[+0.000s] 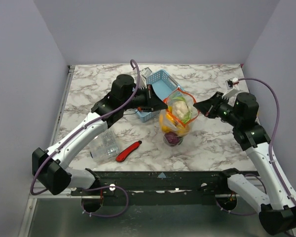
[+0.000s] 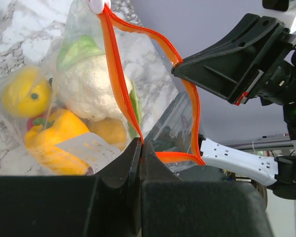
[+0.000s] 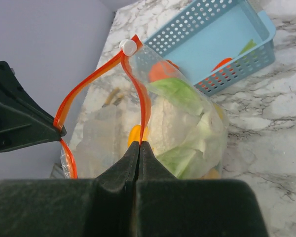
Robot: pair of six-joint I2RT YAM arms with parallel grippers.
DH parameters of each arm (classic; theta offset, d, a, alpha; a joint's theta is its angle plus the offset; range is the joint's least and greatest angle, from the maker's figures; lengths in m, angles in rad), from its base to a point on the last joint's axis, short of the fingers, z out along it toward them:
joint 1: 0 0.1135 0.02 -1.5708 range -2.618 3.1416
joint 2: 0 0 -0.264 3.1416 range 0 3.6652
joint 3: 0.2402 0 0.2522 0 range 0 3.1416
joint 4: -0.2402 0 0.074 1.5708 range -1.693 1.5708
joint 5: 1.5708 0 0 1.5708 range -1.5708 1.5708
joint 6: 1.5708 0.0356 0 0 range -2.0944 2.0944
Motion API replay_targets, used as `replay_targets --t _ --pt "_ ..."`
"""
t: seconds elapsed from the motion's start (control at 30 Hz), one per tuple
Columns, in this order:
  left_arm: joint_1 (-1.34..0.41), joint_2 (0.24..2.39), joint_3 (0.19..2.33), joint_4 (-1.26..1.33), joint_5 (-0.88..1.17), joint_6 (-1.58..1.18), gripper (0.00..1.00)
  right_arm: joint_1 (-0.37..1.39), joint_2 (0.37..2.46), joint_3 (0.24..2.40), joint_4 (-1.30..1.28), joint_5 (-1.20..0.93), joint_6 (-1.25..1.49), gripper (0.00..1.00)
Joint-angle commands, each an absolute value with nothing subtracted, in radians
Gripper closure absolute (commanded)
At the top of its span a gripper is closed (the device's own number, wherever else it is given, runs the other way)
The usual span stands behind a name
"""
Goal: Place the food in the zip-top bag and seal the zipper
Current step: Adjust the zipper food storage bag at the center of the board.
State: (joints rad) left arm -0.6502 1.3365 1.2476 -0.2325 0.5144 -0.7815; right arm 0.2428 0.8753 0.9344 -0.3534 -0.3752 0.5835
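The zip-top bag [image 1: 176, 121] stands in the middle of the table, its mouth pulled into an open loop. Inside it lies the food [image 1: 173, 139]: a white cauliflower [image 2: 91, 84] with green leaves [image 3: 182, 94], a yellow pepper [image 2: 54, 136], a yellow fruit [image 2: 24, 91] and a purple piece at the bottom. My left gripper [image 2: 141, 143] is shut on the zipper [image 2: 116, 69] on the bag's left side [image 1: 165, 106]. My right gripper [image 3: 139, 144] is shut on the zipper [image 3: 144, 103] on the opposite side [image 1: 196, 107]. A white slider [image 3: 129, 47] sits at the strip's far end.
A blue lattice basket [image 1: 160, 81] stands just behind the bag. A red utility knife [image 1: 128, 151] and a clear ridged box [image 1: 104, 145] lie near the front left, beside my left arm. Grey walls enclose the table.
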Motion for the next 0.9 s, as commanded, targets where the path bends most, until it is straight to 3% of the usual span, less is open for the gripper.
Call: replay_targets --t 0.0,0.2,0.53,0.73,0.87 --pt "-0.656 1.319 1.211 -0.198 0.54 -0.785 1.0 0.243 0.847 0.854 -0.283 -0.412 0.647 1.0" --pt "-0.652 1.442 1.155 -0.202 0.583 -0.778 1.0 0.243 0.869 0.714 -0.181 -0.443 0.722 1.0" --pt "-0.653 1.394 1.267 -0.244 0.626 -0.758 1.0 0.243 0.808 0.803 -0.25 -0.407 0.68 1.0" --pt "-0.655 1.458 1.384 -0.44 0.537 -0.602 0.58 0.243 0.815 0.791 -0.228 -0.433 0.695 1.0" --pt "-0.667 1.485 1.438 -0.521 0.431 -0.512 0.5 0.243 0.807 0.782 -0.228 -0.428 0.695 1.0"
